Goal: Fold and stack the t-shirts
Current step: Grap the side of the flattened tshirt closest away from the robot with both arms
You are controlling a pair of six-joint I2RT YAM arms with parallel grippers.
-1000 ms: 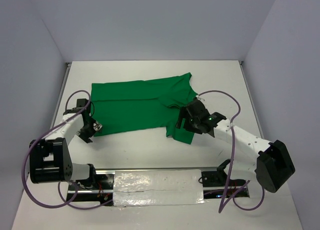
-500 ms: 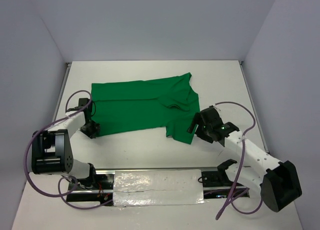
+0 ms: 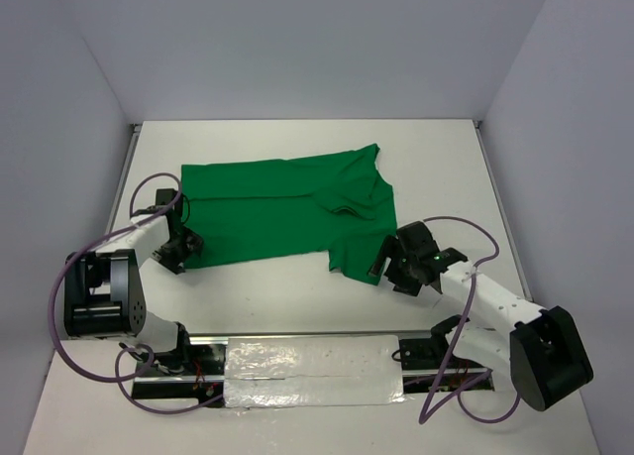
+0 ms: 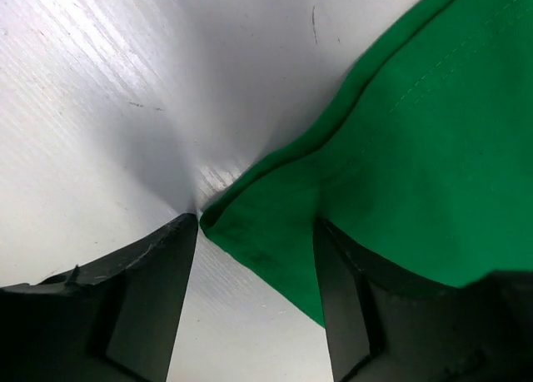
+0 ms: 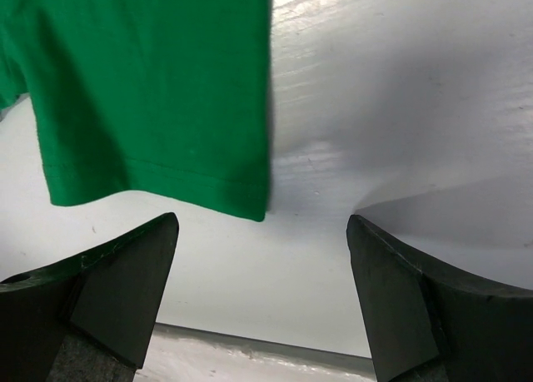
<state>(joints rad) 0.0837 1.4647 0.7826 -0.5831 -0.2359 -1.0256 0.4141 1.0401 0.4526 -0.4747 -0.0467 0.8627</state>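
The left end effector (image 4: 255, 224) stands open and empty, a corner of the plain bright green short-sleeved cloth t-shirt (image 4: 400, 149) between its fingers. The right end effector (image 5: 262, 228) gapes wide and empty, the sleeve hem just ahead. On the white worktop (image 4: 100, 107), a shallow pinch could slip off or bunch the cloth.

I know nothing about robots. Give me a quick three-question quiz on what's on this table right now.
1. True or false: the right gripper is clamped shut on the green t-shirt.
2. What lies between the open fingers of the left gripper? A) a corner of the shirt B) its collar C) nothing at all
3. Fill in: ___ shirt(s) lie on the table.
Key: 1 false, it is open and grips nothing; 2 A; 3 one.
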